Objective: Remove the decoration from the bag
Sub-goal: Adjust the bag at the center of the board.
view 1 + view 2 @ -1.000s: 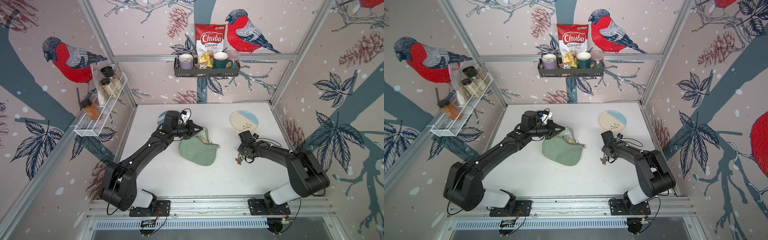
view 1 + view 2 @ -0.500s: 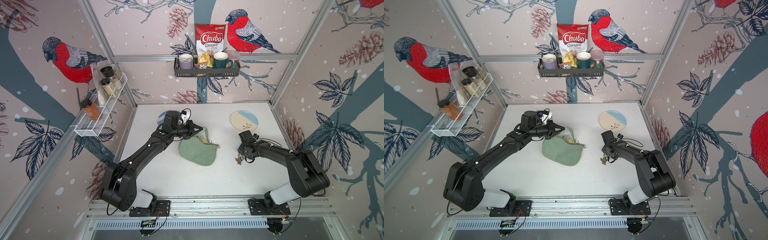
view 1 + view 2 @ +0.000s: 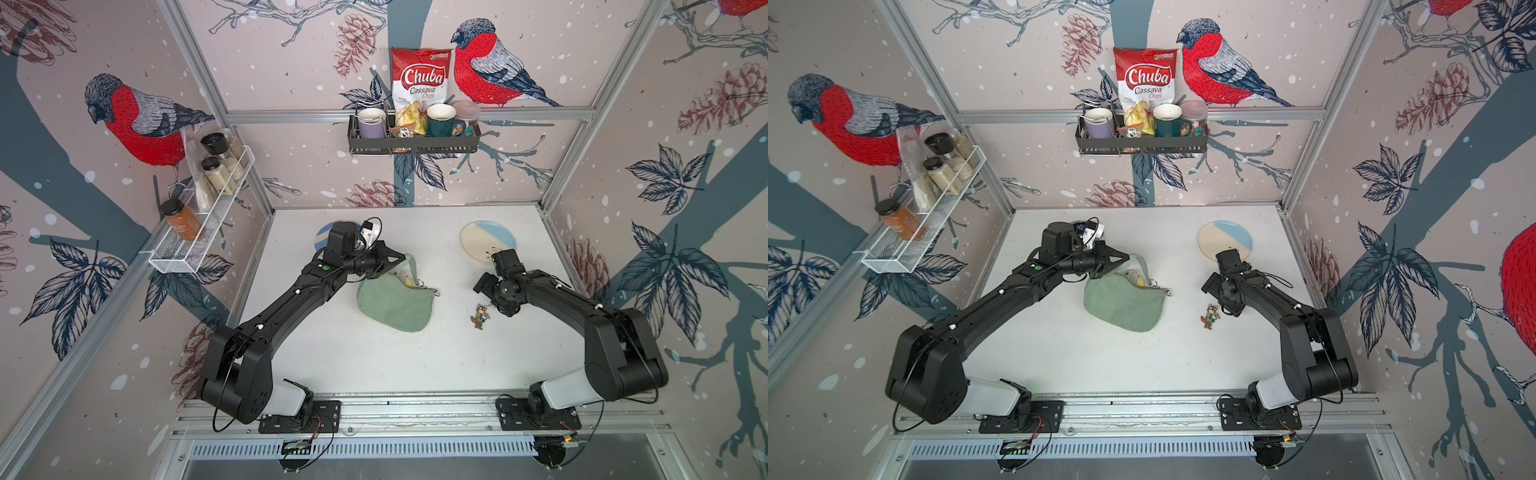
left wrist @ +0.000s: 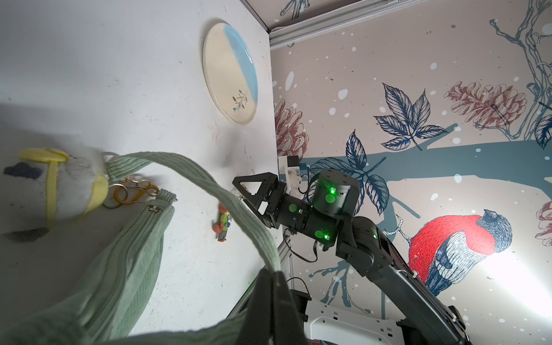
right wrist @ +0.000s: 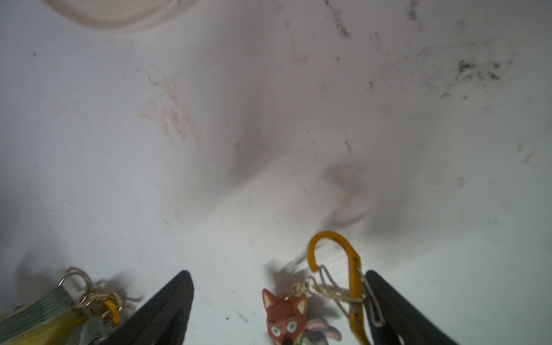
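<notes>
Bag (image 3: 395, 303) lies on table (image 3: 374, 357); packet (image 3: 419, 79) reads "Chuba Cassava Chips", corner logo (image 3: 440, 55) unreadable.

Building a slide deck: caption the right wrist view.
Right gripper open above the white table, the fox charm and its orange carabiner lying between its jaws, bag at the edge.

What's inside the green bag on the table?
Nothing of the inside shows; the bag looks closed and its fabric covers any contents. Outside, beside its strap, lie a white and yellow plush and gold clasps.
</notes>
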You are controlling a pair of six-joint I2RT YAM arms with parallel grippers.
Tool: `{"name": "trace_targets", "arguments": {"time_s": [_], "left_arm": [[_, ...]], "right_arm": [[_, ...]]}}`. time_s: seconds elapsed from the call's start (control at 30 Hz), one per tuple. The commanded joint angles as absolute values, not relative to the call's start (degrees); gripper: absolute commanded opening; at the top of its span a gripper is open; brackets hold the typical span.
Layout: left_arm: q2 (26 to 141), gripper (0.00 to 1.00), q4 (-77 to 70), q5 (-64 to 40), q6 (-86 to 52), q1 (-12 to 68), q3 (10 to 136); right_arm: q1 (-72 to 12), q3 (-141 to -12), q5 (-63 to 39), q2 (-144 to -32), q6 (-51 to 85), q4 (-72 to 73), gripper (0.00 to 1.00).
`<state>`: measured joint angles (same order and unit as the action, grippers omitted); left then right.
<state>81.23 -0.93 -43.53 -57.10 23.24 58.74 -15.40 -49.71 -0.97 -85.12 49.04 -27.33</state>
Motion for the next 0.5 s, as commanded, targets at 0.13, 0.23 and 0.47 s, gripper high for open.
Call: {"name": "trace_targets", "arguments": {"time_s": [0.13, 0.23, 0.47], "left_arm": [[83.12, 0.13, 11.06, -37.32, -47.41, 21.97, 61.83], [85.83, 0.27, 8.36, -36.40, -48.94, 21.54, 61.38], [84.95, 0.66, 10.71, -31.44, -47.23, 19.61, 63.94]], "right_arm": [[-15.27, -52.00, -7.61, -84.77, 42.21, -33.20, 0.90], [-16.32, -49.18, -10.88, -84.95, 39.35, -29.80, 0.90], [-16.79, -42.75, -18.02, -79.70, 33.43, -18.53, 0.91]]}}
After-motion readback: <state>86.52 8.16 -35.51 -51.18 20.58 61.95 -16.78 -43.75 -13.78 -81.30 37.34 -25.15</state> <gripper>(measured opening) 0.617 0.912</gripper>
